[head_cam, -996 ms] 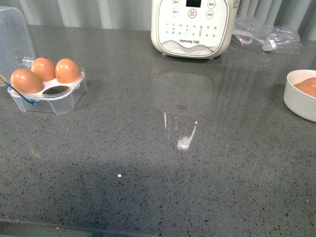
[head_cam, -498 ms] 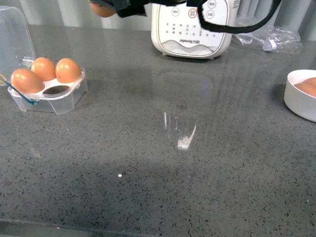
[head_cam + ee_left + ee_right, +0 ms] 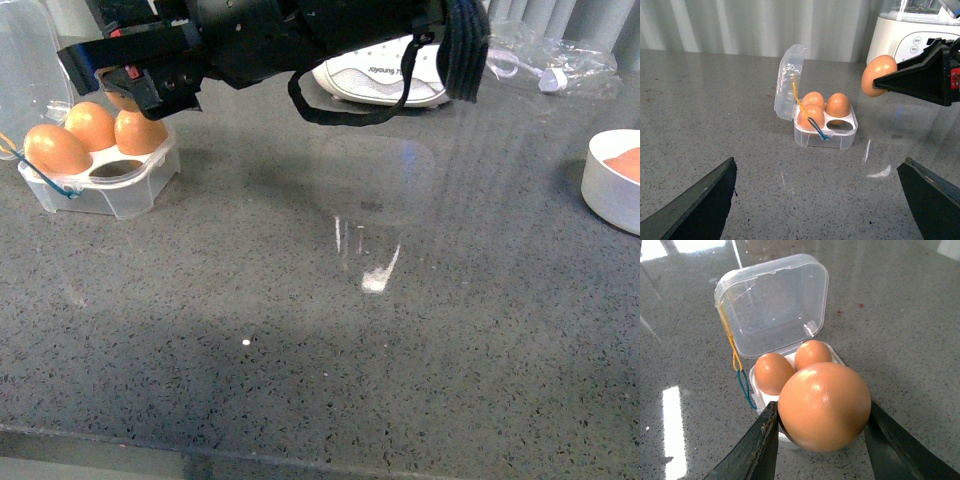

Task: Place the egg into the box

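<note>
The clear box (image 3: 110,193) stands at the far left with its lid (image 3: 22,60) open; three eggs fill three cups and its front right cup (image 3: 113,169) is empty. My right gripper (image 3: 125,95) is shut on the egg (image 3: 120,101) and holds it just above the box's right side. In the right wrist view the egg (image 3: 824,407) sits between both fingers (image 3: 756,450), over the box (image 3: 753,386). In the left wrist view the held egg (image 3: 879,75) hangs right of the box (image 3: 825,136). My left gripper (image 3: 820,210) is open and empty, low over the counter.
A large white appliance (image 3: 385,78) stands at the back behind my right arm. A crumpled clear bag (image 3: 545,60) lies at the back right. A round white bowl (image 3: 612,190) holding an egg sits at the right edge.
My right arm has come in from the top and swung left and down with the egg, from left of the appliance to just over the box.
</note>
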`<state>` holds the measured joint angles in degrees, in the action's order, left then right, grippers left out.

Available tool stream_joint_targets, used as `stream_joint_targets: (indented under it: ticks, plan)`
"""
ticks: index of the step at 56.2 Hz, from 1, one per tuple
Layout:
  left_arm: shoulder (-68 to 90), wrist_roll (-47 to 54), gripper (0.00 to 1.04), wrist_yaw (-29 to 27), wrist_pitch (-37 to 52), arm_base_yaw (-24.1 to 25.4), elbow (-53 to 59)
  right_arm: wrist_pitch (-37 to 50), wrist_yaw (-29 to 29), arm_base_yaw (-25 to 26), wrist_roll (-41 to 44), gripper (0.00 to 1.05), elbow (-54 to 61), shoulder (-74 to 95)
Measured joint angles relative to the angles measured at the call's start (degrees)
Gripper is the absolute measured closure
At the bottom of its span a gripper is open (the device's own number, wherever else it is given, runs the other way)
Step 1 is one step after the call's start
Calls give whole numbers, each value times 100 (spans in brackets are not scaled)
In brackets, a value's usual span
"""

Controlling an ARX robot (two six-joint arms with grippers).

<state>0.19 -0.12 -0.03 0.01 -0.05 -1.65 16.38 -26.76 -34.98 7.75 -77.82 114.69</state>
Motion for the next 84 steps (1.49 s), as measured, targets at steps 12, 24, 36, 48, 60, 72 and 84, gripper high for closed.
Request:
stream_joint_targets:
  ticks: [12, 24, 36, 48, 60, 72, 84]
  plan:
    - [0, 0, 7, 0, 0, 0, 0, -55, -31, -111, 11, 63, -212, 232]
    - [0, 0, 7, 0, 0, 0, 0, -205, 11, -201, 68, 63, -608, 540]
    - [0, 0, 7, 2, 0, 0, 0, -321, 37, -258, 129, 63, -767, 693]
    - [0, 0, 7, 2, 0, 0, 0, -376, 74, -282, 175, 63, -789, 785]
    - [0, 0, 7, 0, 0, 0, 0, -404, 107, -291, 216, 63, -828, 879]
    - [0, 0, 7, 0, 0, 0, 0, -413, 90, -315, 236, 35, -826, 866]
    - [0, 0, 7, 0, 0, 0, 0, -280, 81, -234, 149, 6, -638, 546]
